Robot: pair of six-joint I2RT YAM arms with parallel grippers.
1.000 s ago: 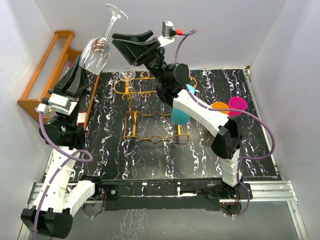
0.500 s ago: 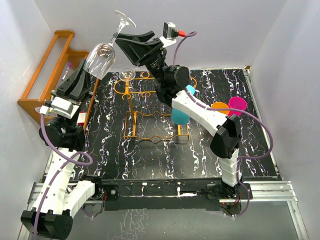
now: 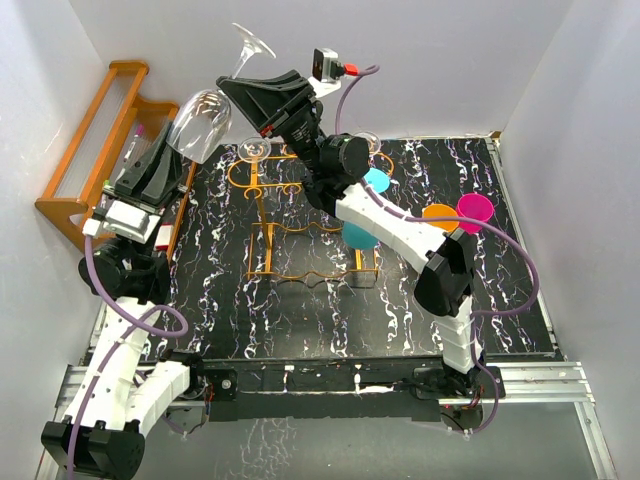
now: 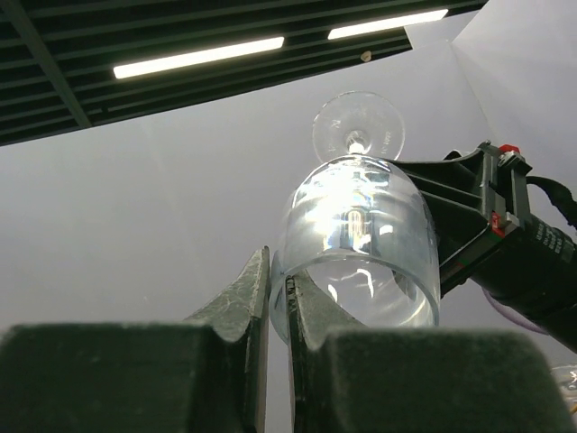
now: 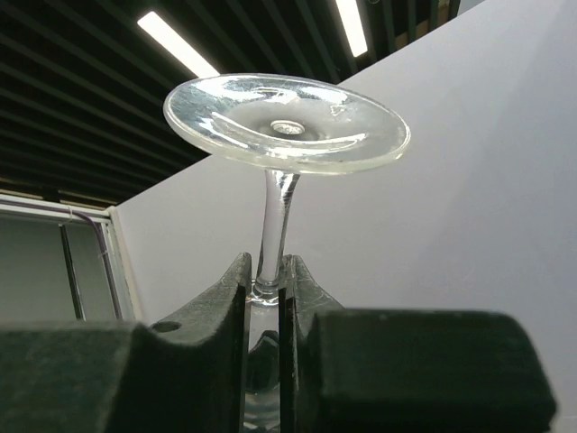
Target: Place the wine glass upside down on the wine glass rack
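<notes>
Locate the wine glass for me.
Top view, upper left: wine glass aloft, left gripper pinching its rim, right gripper on its stem, up-left of the gold rack.

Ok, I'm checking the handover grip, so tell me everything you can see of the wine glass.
The wine glass is clear glass: rounded bowl, thin stem, flat round foot. It hangs in the air, tilted, foot uppermost and mouth downward. The left hand pinches the bowl's rim; the right hand is closed on the stem, below the foot. Nothing else touches it.

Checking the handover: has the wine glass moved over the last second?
Yes: the wine glass shifted rightward in the top view, its foot farther from the wooden rack.
</notes>
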